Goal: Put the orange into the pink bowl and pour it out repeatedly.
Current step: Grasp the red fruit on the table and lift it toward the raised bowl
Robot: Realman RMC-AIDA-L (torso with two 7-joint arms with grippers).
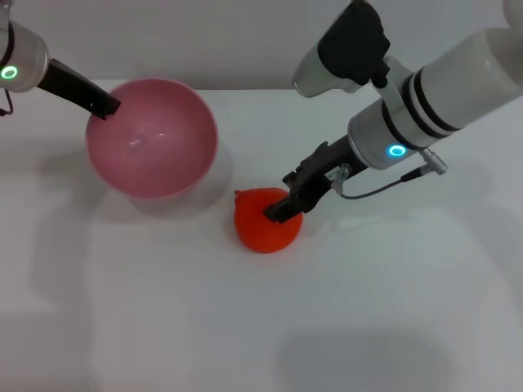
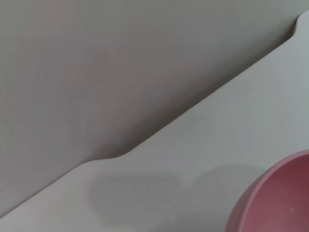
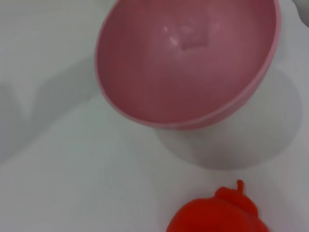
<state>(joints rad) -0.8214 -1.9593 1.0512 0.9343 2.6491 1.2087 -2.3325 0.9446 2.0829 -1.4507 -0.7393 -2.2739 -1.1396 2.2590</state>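
Observation:
The pink bowl (image 1: pixel 151 139) is empty and tipped, its opening facing up and toward me, at the back left of the white table. My left gripper (image 1: pixel 105 106) is shut on its far left rim. The orange (image 1: pixel 261 222) lies on the table just right of and nearer than the bowl. My right gripper (image 1: pixel 282 209) comes down from the right and is open over the orange's upper right side. The right wrist view looks over the orange (image 3: pixel 217 217) to the bowl (image 3: pixel 188 63) beyond it. In the left wrist view only an edge of the bowl (image 2: pixel 275 203) shows.
The white table (image 1: pixel 368 310) stretches out in front and to the right. Its back edge (image 2: pixel 193 108) meets a grey wall behind the bowl. No other objects are in view.

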